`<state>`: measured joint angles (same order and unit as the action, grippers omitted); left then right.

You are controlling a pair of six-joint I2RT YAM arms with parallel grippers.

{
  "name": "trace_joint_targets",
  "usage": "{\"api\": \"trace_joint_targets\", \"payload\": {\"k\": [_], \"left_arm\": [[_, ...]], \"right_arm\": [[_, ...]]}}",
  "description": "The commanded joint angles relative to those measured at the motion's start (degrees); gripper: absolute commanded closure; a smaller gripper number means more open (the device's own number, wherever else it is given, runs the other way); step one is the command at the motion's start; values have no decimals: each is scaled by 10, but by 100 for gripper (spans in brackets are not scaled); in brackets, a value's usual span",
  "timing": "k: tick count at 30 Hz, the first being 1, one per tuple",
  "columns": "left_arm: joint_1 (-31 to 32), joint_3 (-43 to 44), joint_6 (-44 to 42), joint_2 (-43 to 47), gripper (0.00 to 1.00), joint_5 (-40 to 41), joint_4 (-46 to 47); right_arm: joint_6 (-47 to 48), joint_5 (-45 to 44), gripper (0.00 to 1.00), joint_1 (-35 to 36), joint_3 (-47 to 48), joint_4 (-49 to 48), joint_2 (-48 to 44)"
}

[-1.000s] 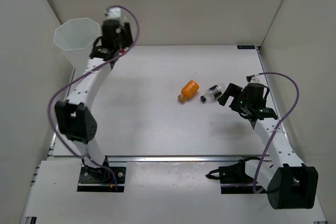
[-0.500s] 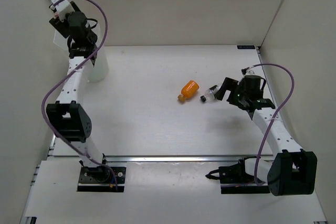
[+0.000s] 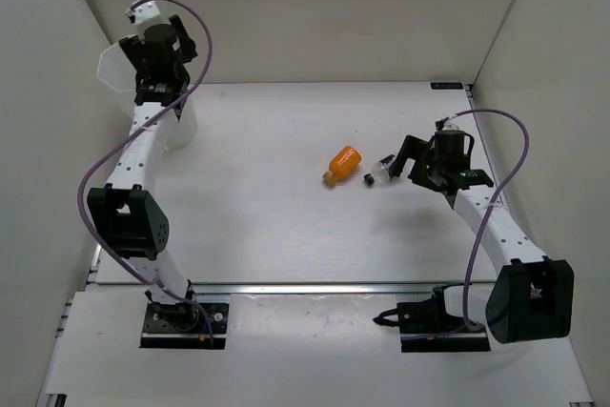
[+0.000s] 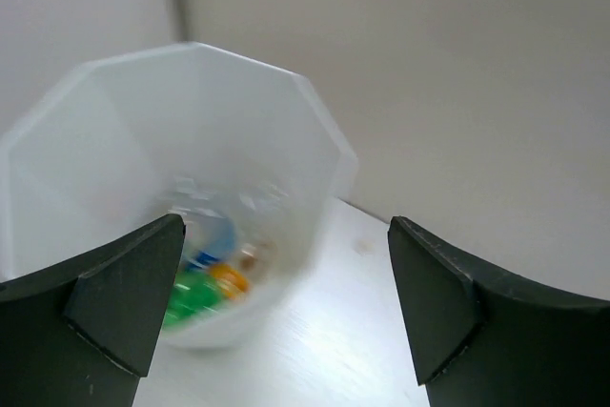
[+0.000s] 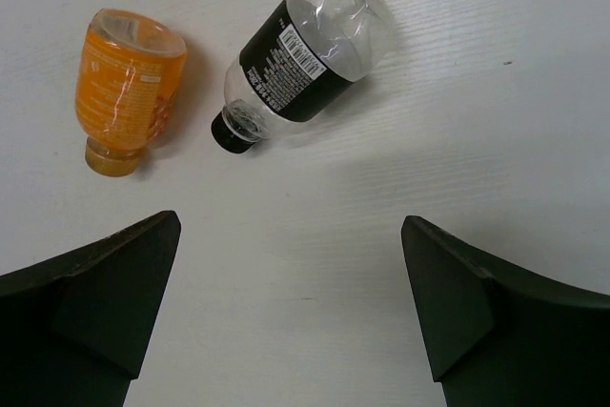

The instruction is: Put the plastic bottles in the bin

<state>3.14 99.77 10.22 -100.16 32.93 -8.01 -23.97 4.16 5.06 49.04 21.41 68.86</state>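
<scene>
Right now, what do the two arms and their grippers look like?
The left arm and right arm have white tubular links with black joint housings. A thin purple cable loops loosely along each. The left gripper and right gripper have plain dark wedge-shaped fingers.

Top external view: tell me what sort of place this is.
Likely a robot test cell: white walls box in a white table, a left arm and right arm are bolted at its near edge, with a bin, an orange bottle and a clear bottle.
</scene>
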Motion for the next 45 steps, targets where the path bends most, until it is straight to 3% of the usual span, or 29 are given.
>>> {"api": "trace_joint_targets", "payload": {"k": [1, 7, 15, 24, 34, 35, 39, 45], "left_arm": [[67, 6, 0, 53, 2, -123, -96], [242, -62, -34, 27, 1, -187, -171], [346, -99, -28, -38, 1, -323, -168], [391, -6, -45, -179, 2, -316, -184], [407, 170, -40, -316, 2, -295, -253], [411, 185, -40, -324, 6, -299, -261], [401, 216, -33, -347, 45, -301, -274], [364, 215, -35, -298, 66, -285, -290]], "right_arm": [[-41, -39, 1, 7, 12, -8, 15], [-48, -57, 1, 25, 24, -29, 50], [-47, -70, 1, 33, 24, -35, 59], [-14, -79, 1, -20, -60, 25, -47], [47, -79, 1, -168, -121, 131, -223], [51, -71, 1, -179, -126, 131, -236], [51, -66, 1, -181, -130, 128, -244], [53, -61, 1, -145, -121, 107, -213]]}}
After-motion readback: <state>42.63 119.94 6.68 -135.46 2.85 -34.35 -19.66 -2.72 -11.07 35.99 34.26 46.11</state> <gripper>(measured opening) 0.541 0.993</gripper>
